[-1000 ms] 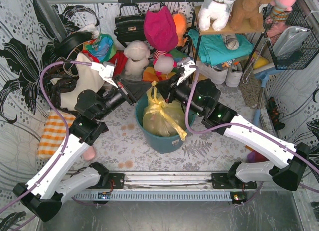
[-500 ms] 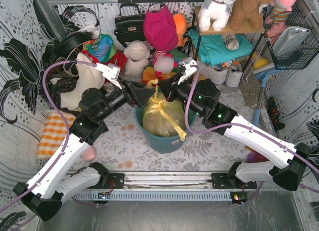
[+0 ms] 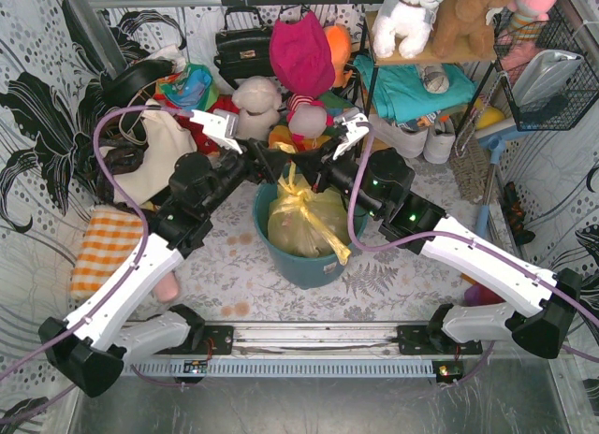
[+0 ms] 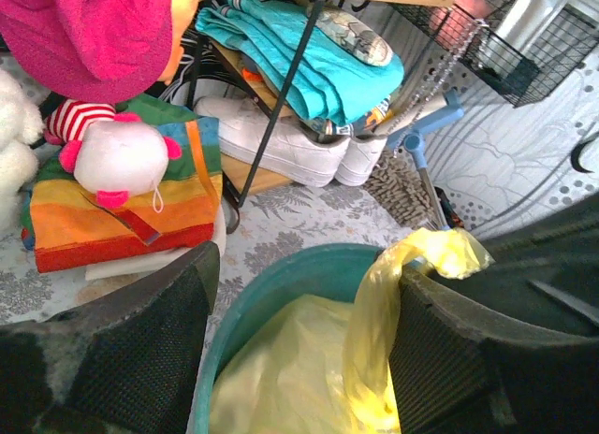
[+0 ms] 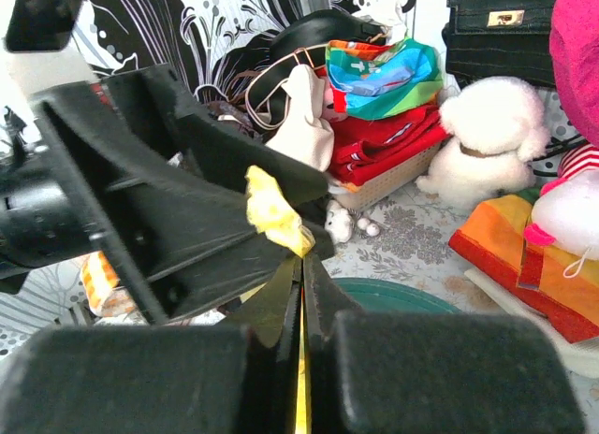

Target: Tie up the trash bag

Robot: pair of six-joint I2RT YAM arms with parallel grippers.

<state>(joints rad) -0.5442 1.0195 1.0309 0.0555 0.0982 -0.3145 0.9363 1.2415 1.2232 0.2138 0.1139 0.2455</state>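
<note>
The yellow trash bag (image 3: 301, 224) sits in a teal bin (image 3: 309, 264), its top gathered into a twisted strip (image 3: 294, 177) that rises over the far rim. My right gripper (image 3: 316, 172) is shut on that strip; in the right wrist view the shut gripper (image 5: 301, 266) has a yellow tip (image 5: 276, 209) sticking out beyond it. My left gripper (image 3: 273, 167) stands open at the strip from the left. In the left wrist view the left gripper (image 4: 299, 350) straddles the bag (image 4: 281, 378), and the strip (image 4: 379, 312) lies against its right finger (image 4: 468, 359).
Behind the bin stand a rainbow-striped bag with a plush toy (image 4: 122, 186), white shoes (image 4: 281, 144) and a black shelf leg (image 4: 271, 107). A cream tote (image 3: 154, 158) and an orange checked cloth (image 3: 103, 247) lie to the left. A black handbag (image 3: 245, 46) stands at the back.
My left gripper has opened and moved right and forward to the bag's top, where it now straddles the raised strip. The right gripper has kept its hold and place.
</note>
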